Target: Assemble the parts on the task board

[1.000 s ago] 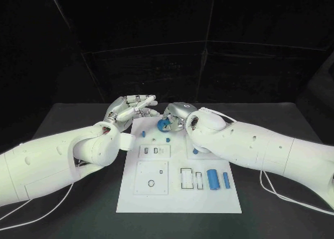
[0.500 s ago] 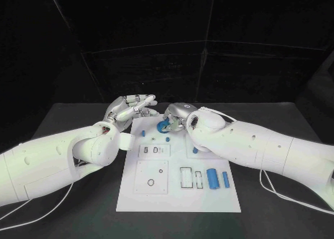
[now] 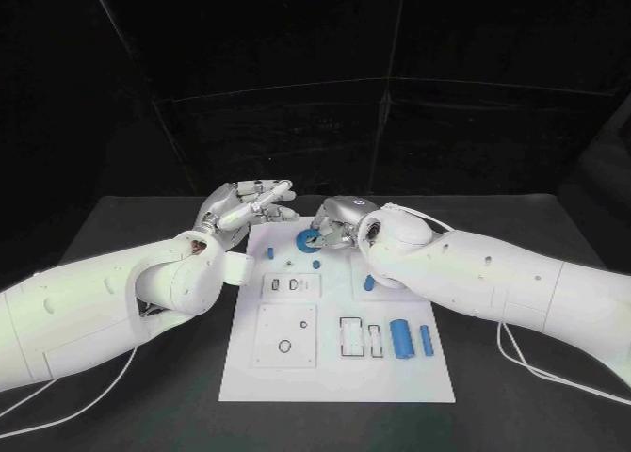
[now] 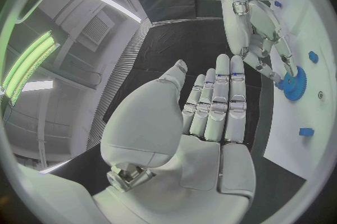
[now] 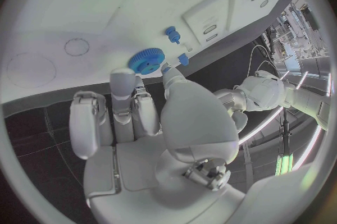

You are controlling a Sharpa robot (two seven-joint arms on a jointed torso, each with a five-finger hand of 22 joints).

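Two white arms are reaching over the task board (image 3: 336, 377) in the head view, meeting at its far end. The left hand (image 3: 245, 205) is hovering over the board's far left corner, its fingers extended and nothing in them. The right hand (image 3: 337, 222) is bending down onto the blue gear (image 3: 310, 241), which is lying at the far end of the board — contact looks likely, though the fingers are hiding part of it. Two blue cylinders (image 3: 412, 340) are lying side by side nearer the robot, toward the board's right edge.

From the left wrist, the left hand (image 4: 210, 117) is showing flat, its fingers (image 4: 219, 101) straight and pressed side by side, holding nothing. Beyond it, the right hand (image 4: 263, 39) is touching the gear (image 4: 295, 84) with its fingertips.

From the right wrist, the right hand (image 5: 151, 117) is letting go of the gear (image 5: 146, 60), thumb and a finger still at its rim, the gear lying against the white board (image 5: 84, 5). Small blue pegs (image 5: 171, 34) are sitting just beyond it.
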